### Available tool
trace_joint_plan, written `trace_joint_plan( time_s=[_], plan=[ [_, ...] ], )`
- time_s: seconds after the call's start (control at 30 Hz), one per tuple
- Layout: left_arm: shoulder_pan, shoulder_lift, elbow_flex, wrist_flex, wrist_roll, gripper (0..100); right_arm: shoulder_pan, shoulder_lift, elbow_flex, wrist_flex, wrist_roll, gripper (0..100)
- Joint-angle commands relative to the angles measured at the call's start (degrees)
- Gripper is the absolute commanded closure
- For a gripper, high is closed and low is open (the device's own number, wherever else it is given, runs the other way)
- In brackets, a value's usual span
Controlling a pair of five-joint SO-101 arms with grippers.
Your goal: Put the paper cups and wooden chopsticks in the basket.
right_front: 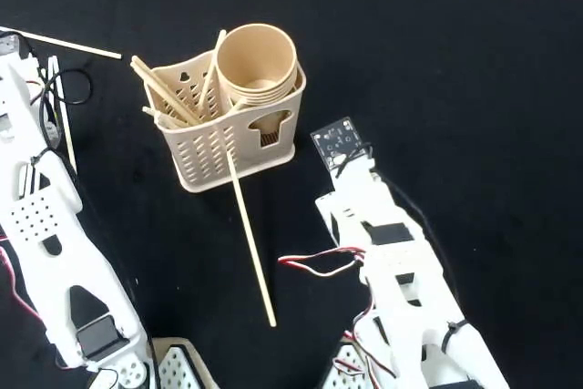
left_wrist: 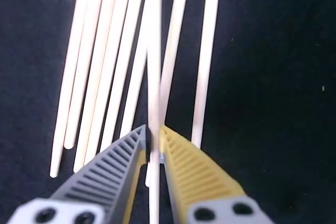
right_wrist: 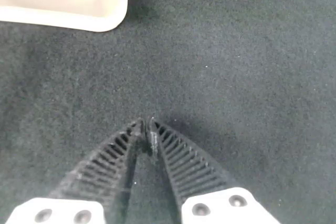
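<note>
A beige slotted basket (right_front: 219, 148) stands mid-table with stacked paper cups (right_front: 258, 59) in one side and several wooden chopsticks (right_front: 167, 93) leaning in the other. One chopstick (right_front: 250, 243) lies on the cloth, running from the basket's front toward the near edge. In the left wrist view my left gripper (left_wrist: 154, 136) is shut on a single chopstick (left_wrist: 154, 66), above several more chopsticks (left_wrist: 100, 77) lying on the cloth. Another chopstick (right_front: 68, 44) sticks out past the left arm at the far left. My right gripper (right_wrist: 145, 127) is shut on nothing, just off the basket's corner (right_wrist: 79, 9).
Black cloth covers the table. The white left arm (right_front: 50, 225) runs along the left edge, with loose chopsticks (right_front: 64, 129) beside it. The right arm (right_front: 401, 280) takes up the near right, red and white wires at its side.
</note>
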Motion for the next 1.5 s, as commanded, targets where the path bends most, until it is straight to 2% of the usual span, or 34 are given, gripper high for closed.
trace_joint_plan(
  time_s=[0.0,0.17,0.37,0.43,0.6,0.73,0.97,1.13,1.23,1.47],
  plan=[
    [-1.54,-9.49,-2.15,0.62,1.23,97,-0.44,-1.71,-0.57,-1.14,0.44,98.5],
    [-2.42,-26.46,5.32,0.62,3.08,97,-0.53,-1.71,-0.57,-1.23,0.44,98.5],
    [0.31,-56.18,30.29,-0.18,4.22,97,-0.53,-1.71,-0.57,-1.23,0.44,98.5],
    [2.07,-64.79,38.37,-4.13,4.4,97,-0.53,-1.71,-0.57,-1.23,0.44,98.5],
    [4.53,-84.75,58.77,-20.66,12.04,97,-0.44,-1.71,-0.57,-1.23,0.44,98.5],
    [7.96,-101.01,77.14,-37.1,15.91,97,-0.44,-1.71,-0.57,-1.23,0.44,98.5],
    [18.59,-129.23,109.41,-71.3,16.35,97,-0.53,-1.71,-0.57,-1.23,0.44,98.5],
    [28.7,-141.01,126.37,-92.4,16.35,97,-0.53,-1.71,-0.57,-1.23,0.44,98.5],
    [33.36,-141.54,131.47,-98.37,16.35,97,-0.53,-1.71,-0.57,-1.23,0.44,98.5],
    [38.46,-136.09,135.43,-99.52,16.44,97,-0.53,-1.71,-0.57,-1.23,0.44,98.5]
  ],
)
